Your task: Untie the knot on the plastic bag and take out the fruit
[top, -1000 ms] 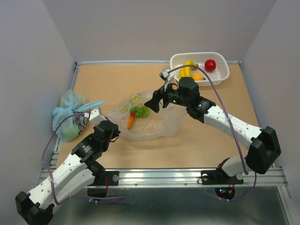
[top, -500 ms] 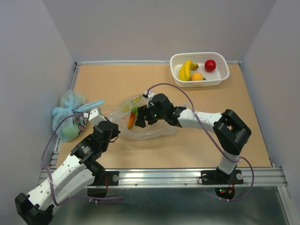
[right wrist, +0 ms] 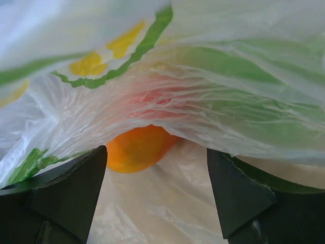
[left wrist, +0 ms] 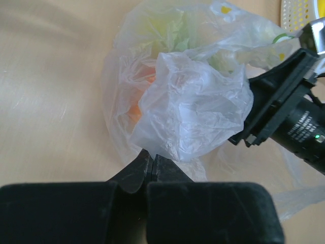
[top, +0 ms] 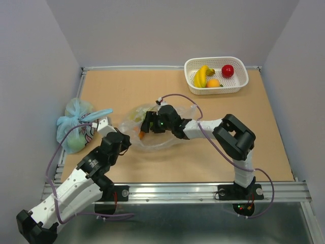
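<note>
The clear plastic bag [top: 167,138] lies crumpled mid-table; no knot shows on it. My left gripper [top: 124,144] is shut on the bag's near-left edge; in the left wrist view its jaws [left wrist: 151,161] pinch the film of the bag [left wrist: 195,104]. My right gripper [top: 146,125] is open and reaches into the bag's mouth from the right. In the right wrist view the gripper [right wrist: 157,190] is open under bag film [right wrist: 203,112], with an orange-red fruit piece [right wrist: 136,148] just ahead between the fingers, untouched. The same piece shows in the top view [top: 141,135]. Green and yellow-green pieces [left wrist: 167,30] show blurred through the film.
A white basket [top: 238,65] at the back right holds bananas [top: 201,75], a red apple [top: 228,70] and an orange [top: 214,83]. A light-blue knotted bag [top: 75,122] lies at the left edge. The right arm's black wrist [left wrist: 287,109] lies beside the clear bag.
My right arm has swung from near the basket down and left, and its open gripper is now inside the bag by the orange-red piece. The left gripper has held its grip.
</note>
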{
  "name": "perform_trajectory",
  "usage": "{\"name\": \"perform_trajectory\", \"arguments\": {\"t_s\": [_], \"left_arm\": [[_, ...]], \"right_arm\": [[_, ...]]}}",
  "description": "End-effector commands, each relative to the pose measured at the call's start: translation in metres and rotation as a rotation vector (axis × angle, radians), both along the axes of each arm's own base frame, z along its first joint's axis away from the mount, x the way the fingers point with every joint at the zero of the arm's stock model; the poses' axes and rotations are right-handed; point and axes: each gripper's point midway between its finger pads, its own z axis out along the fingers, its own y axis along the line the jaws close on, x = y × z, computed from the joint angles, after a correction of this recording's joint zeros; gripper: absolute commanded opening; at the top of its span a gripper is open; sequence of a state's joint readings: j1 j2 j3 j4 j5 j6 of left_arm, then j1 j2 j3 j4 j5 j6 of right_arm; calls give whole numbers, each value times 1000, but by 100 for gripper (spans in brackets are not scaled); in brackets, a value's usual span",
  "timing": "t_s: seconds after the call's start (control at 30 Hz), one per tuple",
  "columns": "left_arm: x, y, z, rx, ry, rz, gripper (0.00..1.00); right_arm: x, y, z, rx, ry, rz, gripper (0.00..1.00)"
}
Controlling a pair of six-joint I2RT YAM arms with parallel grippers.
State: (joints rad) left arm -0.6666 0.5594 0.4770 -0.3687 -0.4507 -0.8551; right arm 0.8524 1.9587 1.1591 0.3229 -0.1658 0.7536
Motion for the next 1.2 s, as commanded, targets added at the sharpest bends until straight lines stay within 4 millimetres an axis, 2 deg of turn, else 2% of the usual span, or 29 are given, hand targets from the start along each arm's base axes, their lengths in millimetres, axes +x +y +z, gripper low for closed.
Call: {"name": "perform_trajectory", "arguments": {"t_s": [0.0,0.1,0.3,0.47,0.6,0.73,0.77,0.83,0.87,0.9,0.93,0.97,1.07,1.13,1.17], "left_arm": [[3,-5,2,2,-21,-21,0],[3,-7,0,6,-14,-35,0],[4,-12,-1,4,-19,-61,0],[5,-19,-2,6,-19,-96,0],[5,-20,-2,8,-22,-107,0],[5,-20,-1,8,-24,-108,0],[4,-19,-1,11,-26,-106,0],[4,-18,-1,11,-26,-99,0],[4,-16,-1,10,-27,-90,0],[4,-16,0,8,-26,-89,0],[4,-14,0,11,-29,-77,0],[4,-12,0,9,-27,-68,0],[4,-7,0,13,-28,-42,0],[4,-3,1,12,-32,-17,0],[4,-1,1,16,-28,-9,0]], "right_arm": [[10,27,23,90,-36,-32,84],[8,34,18,104,-19,-16,84],[11,44,20,149,-21,-10,84],[18,49,11,151,-15,-26,79],[19,61,11,183,-2,-3,76],[20,64,2,176,13,7,59],[17,65,-3,170,21,20,49],[16,65,-4,172,24,27,35],[14,63,-2,169,19,28,19],[14,60,-7,159,23,20,12],[14,58,3,162,-3,19,6],[13,53,0,146,-9,15,0],[18,38,21,126,-83,-3,0],[23,20,15,70,-111,-29,0],[24,14,28,69,-138,-35,0]]}}
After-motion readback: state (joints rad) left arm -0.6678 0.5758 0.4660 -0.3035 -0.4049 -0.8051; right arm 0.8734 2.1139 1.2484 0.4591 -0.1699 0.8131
